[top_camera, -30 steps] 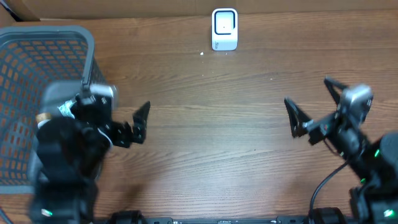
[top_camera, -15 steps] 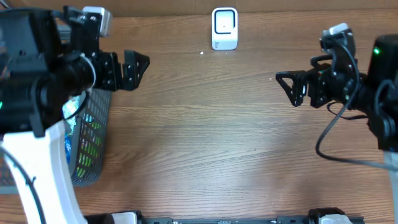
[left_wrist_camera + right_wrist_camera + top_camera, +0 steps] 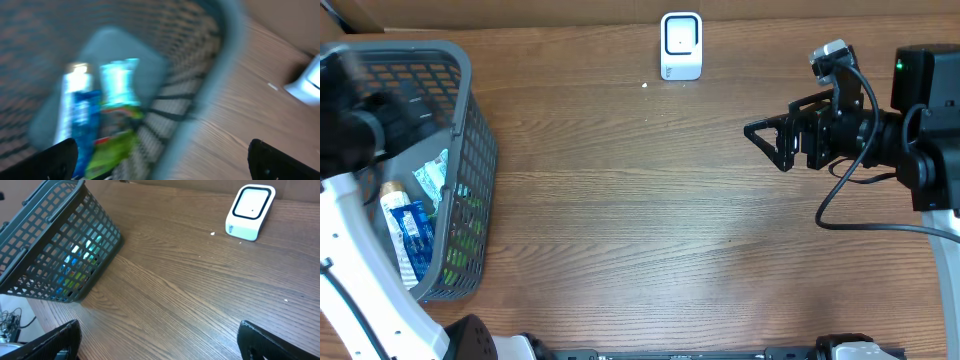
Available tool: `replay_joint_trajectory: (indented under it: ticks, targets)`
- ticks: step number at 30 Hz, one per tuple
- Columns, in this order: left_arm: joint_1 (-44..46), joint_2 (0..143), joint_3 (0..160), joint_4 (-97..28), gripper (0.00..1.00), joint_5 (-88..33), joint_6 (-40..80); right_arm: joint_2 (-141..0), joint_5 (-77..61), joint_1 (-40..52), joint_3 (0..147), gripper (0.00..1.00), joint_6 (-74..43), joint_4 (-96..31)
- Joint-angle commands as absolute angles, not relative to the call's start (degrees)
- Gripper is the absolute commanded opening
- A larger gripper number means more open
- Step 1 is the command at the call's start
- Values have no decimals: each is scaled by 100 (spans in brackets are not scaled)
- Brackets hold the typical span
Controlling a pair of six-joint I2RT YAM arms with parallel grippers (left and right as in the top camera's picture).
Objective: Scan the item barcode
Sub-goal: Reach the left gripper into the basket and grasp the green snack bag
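Wooden table (image 3: 640, 230) had a grey mesh basket (image 3: 480, 140) at its left edge. The right gripper (image 3: 767, 146) hung over the right side with jaws spread wide and nothing between them, while the left gripper (image 3: 160, 157) was above the basket, a blur overhead, but fingers spread and empty in its wrist view. White scanner (image 3: 681, 45) stood at the far centre edge, well apart from both grippers, and the things to scan lay inside the basket: a blue tube (image 3: 408, 235) on the near side, a teal packet (image 3: 433, 175) just beyond it and a green packet (image 3: 470, 225) against the right wall.
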State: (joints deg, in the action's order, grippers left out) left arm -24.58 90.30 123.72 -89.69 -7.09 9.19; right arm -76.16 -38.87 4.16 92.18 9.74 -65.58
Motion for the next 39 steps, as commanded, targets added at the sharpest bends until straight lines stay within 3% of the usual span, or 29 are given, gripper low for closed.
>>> replay_joint_trajectory:
  ticks: [1, 7, 14, 27, 30, 33, 35, 36, 37, 39]
  targets:
    - [-3227, 9102, 12436, -9043, 100, 198, 1184, -7664, -3999, 410, 9411, 100, 1031, -6552]
    - [-3459, 9489, 12195, -9347, 100, 491, 1160, -7664, -3997, 410, 9411, 100, 987, -6818]
    - [-3452, 10283, 11522, -9638, 89, 491, 1382, -7664, -3997, 410, 9411, 100, 987, -6936]
    - [-3444, 10372, 8643, -7891, 86, 139, 1424, -7664, -3997, 410, 9411, 100, 987, -6938]
    - [-3444, 10372, 8125, -7207, 81, 174, 1584, -7664, -3997, 410, 9411, 100, 989, -6932]
    - [-3444, 10372, 7575, -6416, 73, 143, 1680, -7664, -3997, 410, 9411, 100, 989, -6928]
    - [-3444, 10372, 7404, -6213, 55, 143, 1678, -7664, -3997, 410, 9411, 100, 989, -6925]
    - [-3444, 10372, 7354, -6184, 26, 156, 1678, -7664, -3997, 410, 9411, 100, 989, -6928]
    - [-3444, 10372, 7354, -6187, 15, 169, 1678, -7664, -3997, 410, 9411, 100, 989, -6928]
    - [-3444, 10372, 7360, -6180, 4, 167, 1678, -7664, -3997, 410, 9411, 100, 989, -6928]
